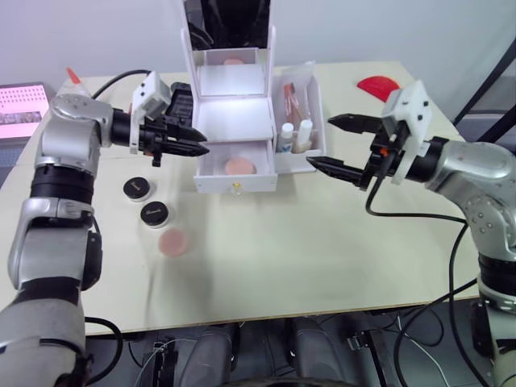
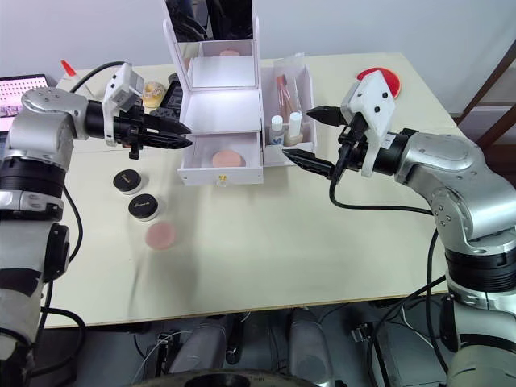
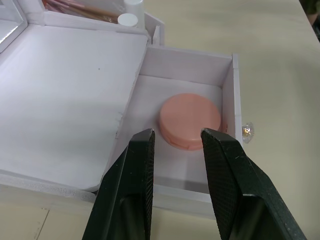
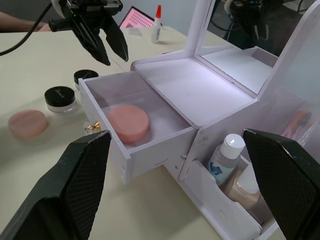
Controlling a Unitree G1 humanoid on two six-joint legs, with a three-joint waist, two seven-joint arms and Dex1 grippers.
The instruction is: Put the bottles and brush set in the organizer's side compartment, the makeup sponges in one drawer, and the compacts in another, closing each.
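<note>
The white organizer [image 1: 234, 121] stands at the table's back centre with its mirror upright. Its lower drawer [image 1: 235, 183] is pulled out, and one pink makeup sponge [image 1: 238, 166] lies inside. The other sponge [image 1: 172, 242] lies on the table, front left. Two black compacts [image 1: 139, 188] [image 1: 154, 214] sit beside it. Both bottles [image 1: 287, 133] [image 1: 305, 131] and the brush set [image 1: 292, 98] stand in the side compartment. My left gripper [image 1: 197, 143] hovers open and empty at the drawer's left edge. My right gripper [image 1: 321, 141] is wide open just right of the side compartment.
A red dish [image 1: 379, 83] lies at the back right. The glue bottle [image 1: 72, 76] and a pink screen [image 1: 20, 109] are at the far left. A yellow roll [image 2: 151, 95] sits behind my left gripper. Bare table spreads in front of the organizer.
</note>
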